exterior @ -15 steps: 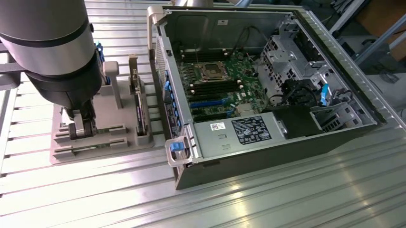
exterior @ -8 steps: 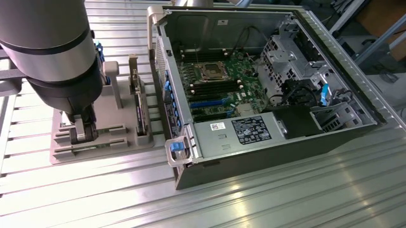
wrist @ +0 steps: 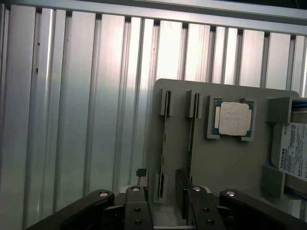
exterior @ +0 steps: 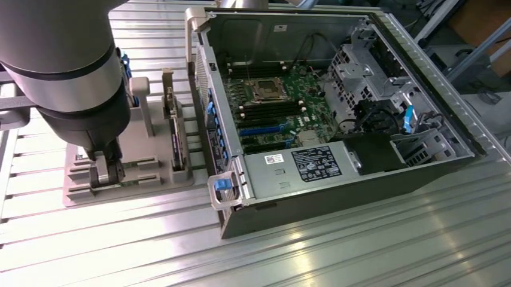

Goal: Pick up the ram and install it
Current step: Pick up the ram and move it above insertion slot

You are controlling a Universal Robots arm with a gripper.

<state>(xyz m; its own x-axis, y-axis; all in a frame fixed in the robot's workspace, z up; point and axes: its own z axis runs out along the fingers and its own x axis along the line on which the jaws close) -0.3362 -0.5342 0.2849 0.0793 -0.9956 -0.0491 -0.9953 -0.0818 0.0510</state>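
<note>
With jaws spread wide astride the long, thin, dark-edged circuit-board ram (wrist: 164,143) standing in slot of grey plastic tray (wrist: 230,163), better to centre gripper (wrist: 162,187) squarely along it

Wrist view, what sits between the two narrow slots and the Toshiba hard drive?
The square silver CPU chip, lying flat in its own recess between the narrow slots and the hard drive, seen in the wrist view.

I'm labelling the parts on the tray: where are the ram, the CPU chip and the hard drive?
ram (wrist: 164,143), wrist view, long edge of the stick, midway along its slot.
CPU chip (wrist: 233,119), wrist view, middle of its pale lid.
hard drive (wrist: 293,149), wrist view, its white label.
</note>
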